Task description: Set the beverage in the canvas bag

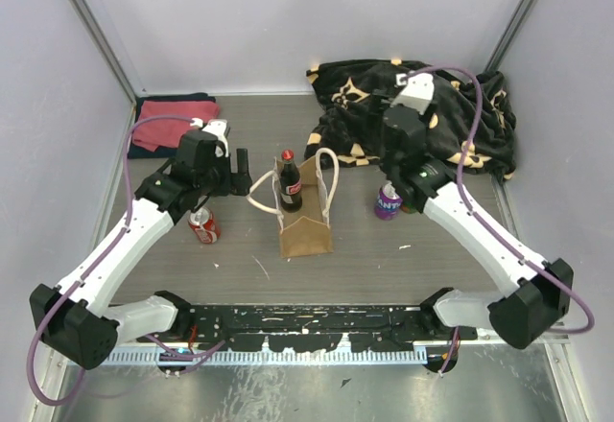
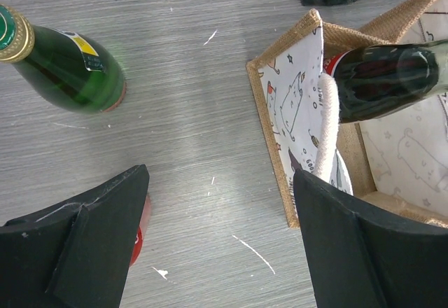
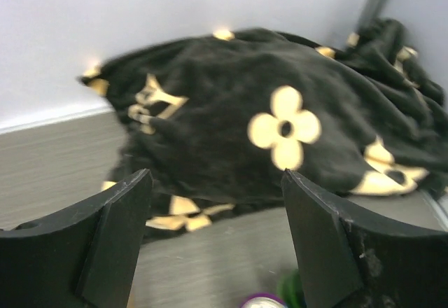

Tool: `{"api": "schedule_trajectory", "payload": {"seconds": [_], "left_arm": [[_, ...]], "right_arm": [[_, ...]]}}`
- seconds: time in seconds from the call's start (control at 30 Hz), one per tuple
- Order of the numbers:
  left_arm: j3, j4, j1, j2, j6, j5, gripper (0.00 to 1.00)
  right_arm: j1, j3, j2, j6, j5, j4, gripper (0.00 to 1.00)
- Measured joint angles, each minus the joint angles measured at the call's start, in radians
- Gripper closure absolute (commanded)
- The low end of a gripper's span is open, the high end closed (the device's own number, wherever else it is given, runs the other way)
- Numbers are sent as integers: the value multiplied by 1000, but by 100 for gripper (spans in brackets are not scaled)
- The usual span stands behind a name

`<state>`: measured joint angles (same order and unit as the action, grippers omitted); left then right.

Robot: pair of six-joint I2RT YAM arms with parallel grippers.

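Beverage (image 1: 290,184) is inside the canvas bag (image 1: 307,235) with its neck poking out the top. It looks tilted against one wall, though I can't really tell if it's bottomed out. Main worry: the left gripper (image 2: 220,178) is spread wide, holding nothing. The bottle sits just past its right finger (image 2: 350,238), which is right beside the white rope handle (image 2: 326,122). Snag that while backing off and the bag tips. The right gripper (image 3: 217,175) gapes too, well apart, facing the blanket (image 3: 280,133).
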<state>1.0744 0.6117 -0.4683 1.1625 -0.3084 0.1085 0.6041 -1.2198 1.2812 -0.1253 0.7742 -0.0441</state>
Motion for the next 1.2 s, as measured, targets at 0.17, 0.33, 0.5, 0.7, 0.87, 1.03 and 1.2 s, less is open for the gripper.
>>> {"api": "schedule_trajectory", "payload": {"seconds": [0.17, 0.33, 0.5, 0.7, 0.87, 1.03, 1.2], "left_arm": [[-2, 0, 0, -14, 0, -2, 8], [-14, 0, 0, -16, 0, -3, 8], [-18, 0, 0, -16, -1, -3, 8], [-19, 0, 0, -16, -4, -3, 8], [-23, 1, 0, -16, -6, -3, 8], [-24, 1, 0, -15, -7, -3, 9], [-24, 1, 0, -12, -9, -3, 9]], "right_arm": [[-167, 150, -82, -60, -67, -69, 19], [-296, 279, -124, -92, -150, -120, 18], [-380, 381, -160, -114, -232, -117, 19], [-404, 461, -162, -134, -294, -87, 19], [-405, 531, -162, -156, -314, -37, 22], [-405, 591, -164, -170, -311, -5, 37], [-406, 622, -185, -173, -299, 19, 81]]}}
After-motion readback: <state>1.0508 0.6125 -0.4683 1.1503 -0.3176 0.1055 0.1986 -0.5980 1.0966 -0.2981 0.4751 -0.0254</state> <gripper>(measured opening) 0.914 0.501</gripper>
